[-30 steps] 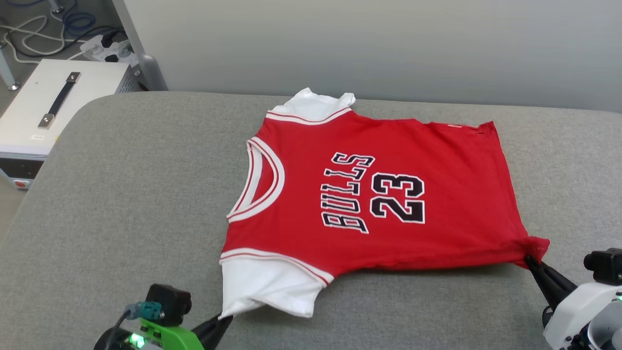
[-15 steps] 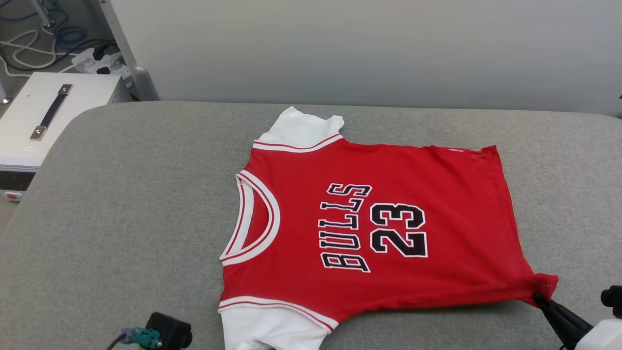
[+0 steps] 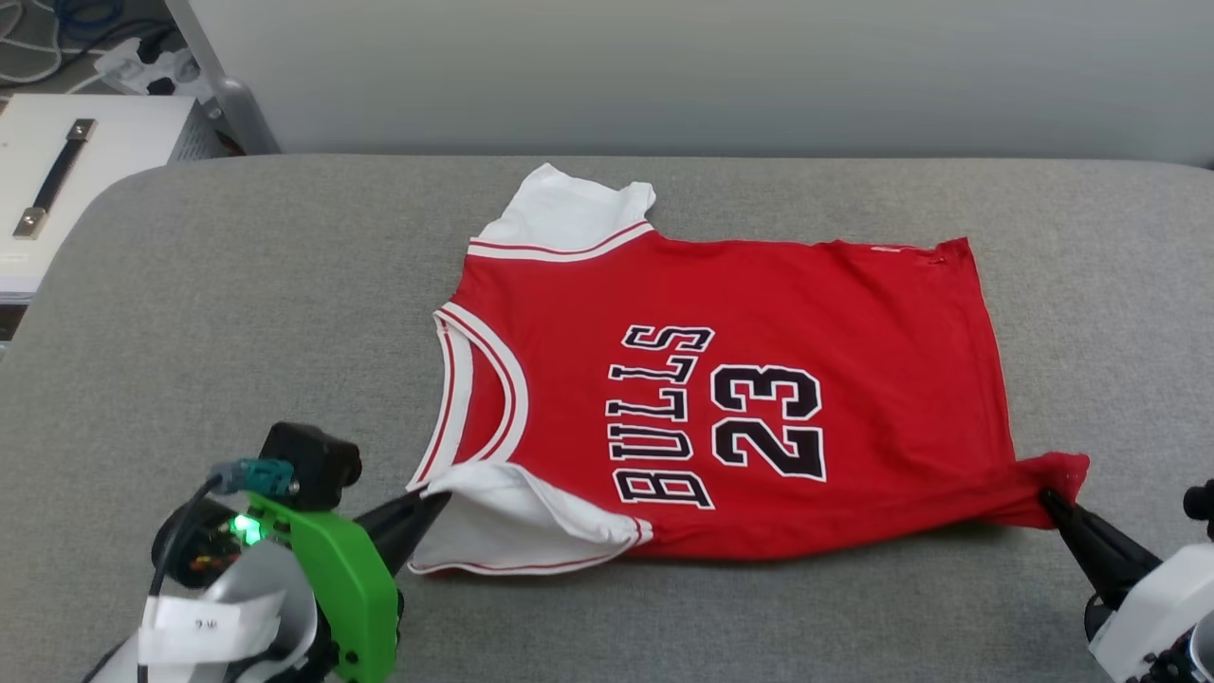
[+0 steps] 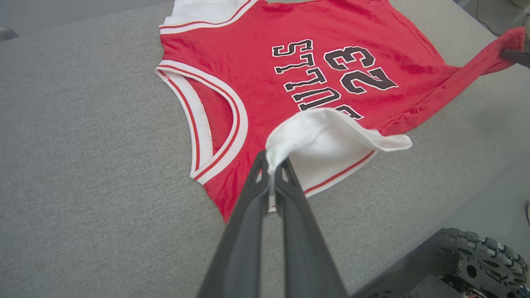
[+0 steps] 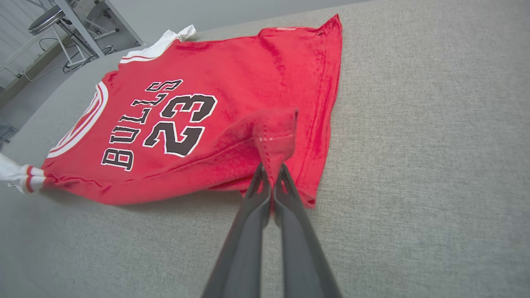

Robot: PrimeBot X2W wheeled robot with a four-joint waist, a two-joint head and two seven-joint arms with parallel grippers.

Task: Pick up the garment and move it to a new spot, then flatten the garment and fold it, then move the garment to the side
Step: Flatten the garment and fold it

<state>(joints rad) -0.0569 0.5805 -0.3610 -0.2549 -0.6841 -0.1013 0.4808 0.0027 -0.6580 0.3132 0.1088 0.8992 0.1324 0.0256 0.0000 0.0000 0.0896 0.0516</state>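
Observation:
The garment (image 3: 759,313) is a red top printed "BULLS 23" with white sleeves, spread on the grey padded table (image 3: 237,304). My left gripper (image 3: 438,497) is shut on the near white sleeve, lifting and curling it over the red body; its pinch on the garment (image 4: 290,136) is plain at my left gripper (image 4: 271,163). My right gripper (image 3: 1048,497) is shut on the near hem corner, raised a little off the table. That grip on the garment (image 5: 207,62) shows close up at my right gripper (image 5: 271,169). The far white sleeve lies flat.
A white box with a black handle (image 3: 57,180) stands off the table's left end, with cables on the floor behind it. A grey wall runs along the table's far edge. A wheeled base (image 4: 480,260) shows below the table's near edge.
My left gripper has carried the near white sleeve up and inward over the red body. My right gripper keeps its hold on the hem corner. The head camera has shifted between frames.

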